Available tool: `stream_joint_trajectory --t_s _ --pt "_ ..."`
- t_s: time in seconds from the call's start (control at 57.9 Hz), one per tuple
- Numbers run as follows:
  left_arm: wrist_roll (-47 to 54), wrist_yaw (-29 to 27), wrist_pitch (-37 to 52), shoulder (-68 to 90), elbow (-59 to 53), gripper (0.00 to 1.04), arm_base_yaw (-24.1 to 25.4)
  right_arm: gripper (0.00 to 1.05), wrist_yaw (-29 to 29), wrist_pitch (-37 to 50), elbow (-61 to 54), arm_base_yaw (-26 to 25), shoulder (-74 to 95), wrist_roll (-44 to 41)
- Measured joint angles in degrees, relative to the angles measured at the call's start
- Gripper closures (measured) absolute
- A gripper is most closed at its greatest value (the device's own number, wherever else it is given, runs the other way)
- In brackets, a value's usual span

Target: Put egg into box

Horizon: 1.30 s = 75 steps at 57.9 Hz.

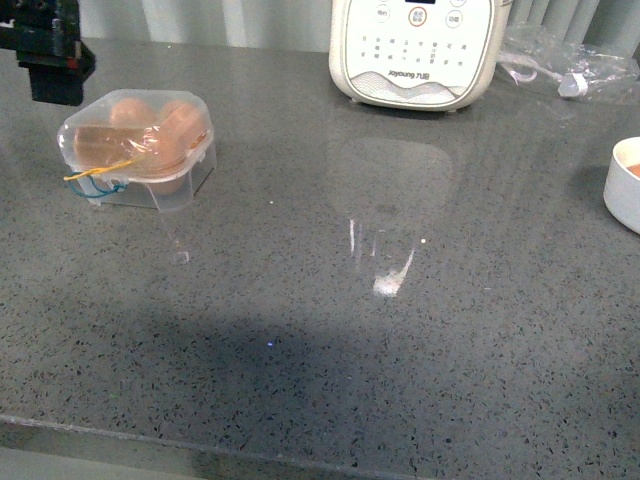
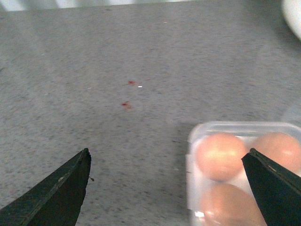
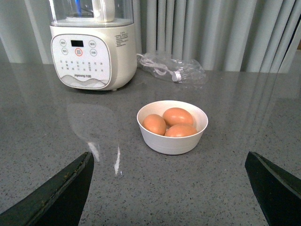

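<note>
The box (image 1: 150, 185) is a clear plastic case at the table's left, its domed lid down, with a yellow and a blue band round it. Orange-brown eggs show through the plastic (image 2: 220, 155). More such eggs, three of them (image 3: 178, 116), lie in a white bowl (image 3: 171, 143) at the table's right (image 1: 622, 190). Which of them is the task's egg I cannot tell. My left gripper (image 2: 167, 188) hangs open above the box's edge, one finger (image 2: 275, 188) over the box, the other over bare table. My right gripper (image 3: 169, 188) is open and empty, short of the bowl.
A large white appliance (image 1: 415, 50) stands at the back middle, also in the right wrist view (image 3: 91, 47). A crumpled clear bag with a cable (image 1: 565, 65) lies at the back right. The left arm's dark body (image 1: 48, 55) hangs behind the box. The grey tabletop's front edge (image 1: 300, 455) runs close by.
</note>
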Motion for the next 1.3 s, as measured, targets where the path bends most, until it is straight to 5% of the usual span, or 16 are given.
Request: stream_joint_trajectory --t_s 0.225,0.449,0.639,0.95,1.14,1.296 --pt "1.5 2.8 -7.8 -11.6 -3.0 0.07 -8.4 0.07 0.0 0.0 0.0 0.0 0.0 0.0" --pt "1.3 2.8 -11.9 -23.8 -5.8 0.07 -9.0 0.07 0.0 0.0 0.0 0.0 0.0 0.0" --pt "1.9 3.3 -14.6 -33.5 -10.6 0.07 -6.0 0.07 0.0 0.0 0.0 0.0 0.0 0.0" --pt "4.1 11.1 -22.0 -50.6 -23.9 0.07 9.2 0.07 0.0 0.0 0.0 0.0 0.0 0.0" --pt "3.0 10.9 -22.2 -52.0 -26.5 0.07 10.7 0.07 0.0 0.0 0.0 0.0 0.0 0.0" --pt "-3.9 8.7 -5.8 -55.3 -34.2 0.31 9.7 0.07 0.0 0.0 0.0 0.0 0.0 0.0"
